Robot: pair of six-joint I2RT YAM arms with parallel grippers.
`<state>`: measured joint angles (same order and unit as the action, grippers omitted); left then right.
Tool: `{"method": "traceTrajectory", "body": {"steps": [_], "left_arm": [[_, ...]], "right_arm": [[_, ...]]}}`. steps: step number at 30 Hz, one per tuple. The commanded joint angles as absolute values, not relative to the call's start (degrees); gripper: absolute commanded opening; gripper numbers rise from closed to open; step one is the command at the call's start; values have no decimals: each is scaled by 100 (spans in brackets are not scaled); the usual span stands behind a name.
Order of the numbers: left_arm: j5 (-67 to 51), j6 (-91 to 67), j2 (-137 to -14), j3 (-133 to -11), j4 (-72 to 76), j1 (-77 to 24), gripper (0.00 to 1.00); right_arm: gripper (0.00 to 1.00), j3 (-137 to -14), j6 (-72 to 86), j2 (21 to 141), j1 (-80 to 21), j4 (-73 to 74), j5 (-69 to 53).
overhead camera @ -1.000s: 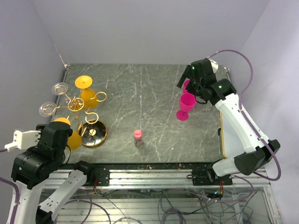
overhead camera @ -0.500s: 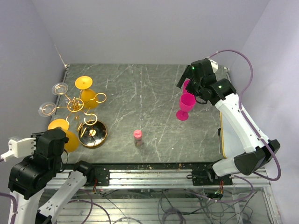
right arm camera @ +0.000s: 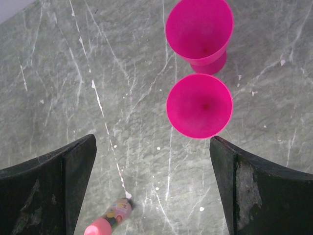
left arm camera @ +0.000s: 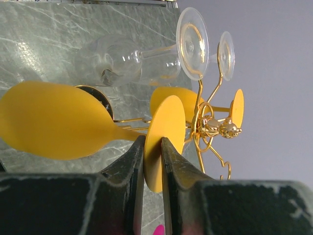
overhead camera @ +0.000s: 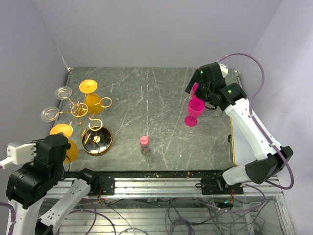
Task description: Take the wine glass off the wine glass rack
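Foot of the yellow wine glass (left arm camera: 54, 120) is pinched between the fingers of the left gripper (left arm camera: 152, 161), which have drawn together since a second ago. The glass sits at the near-left side of the gold rack (overhead camera: 80, 110). Only the wrist view shows that pinch. The right gripper (right arm camera: 152, 142) hangs wide apart over two pink glasses (right arm camera: 199, 105).

The left claw (left arm camera: 152, 142) has its two black fingers (left arm camera: 131, 169) pressed on the round foot (left arm camera: 165, 122) of a yellow wine glass (left arm camera: 54, 128). The bowl of the glass sticks out to the claw's left. Just past the fingers stands the gold rack (left arm camera: 210, 125). Higher up are two clear glasses (left arm camera: 127, 63).
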<state>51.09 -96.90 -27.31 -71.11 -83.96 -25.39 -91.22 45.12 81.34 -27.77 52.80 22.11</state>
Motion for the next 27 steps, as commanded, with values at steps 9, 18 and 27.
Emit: {"method": "traceTrajectory", "body": {"steps": [9,18,27], "left_arm": [[5224,-10272,-2874,-7617,-8486,-2806,7],[5269,-10475,-2920,-7782,-8208,-3032,7],[4993,-10526,-2646,-7345,-8303,-3041,7]], "right_arm": [[100,-9120,4587,8007,-2795,5325,2391],[100,-9141,4591,8011,-2791,5347,2375],[100,-9179,4606,8110,-2793,5380,2378]]}}
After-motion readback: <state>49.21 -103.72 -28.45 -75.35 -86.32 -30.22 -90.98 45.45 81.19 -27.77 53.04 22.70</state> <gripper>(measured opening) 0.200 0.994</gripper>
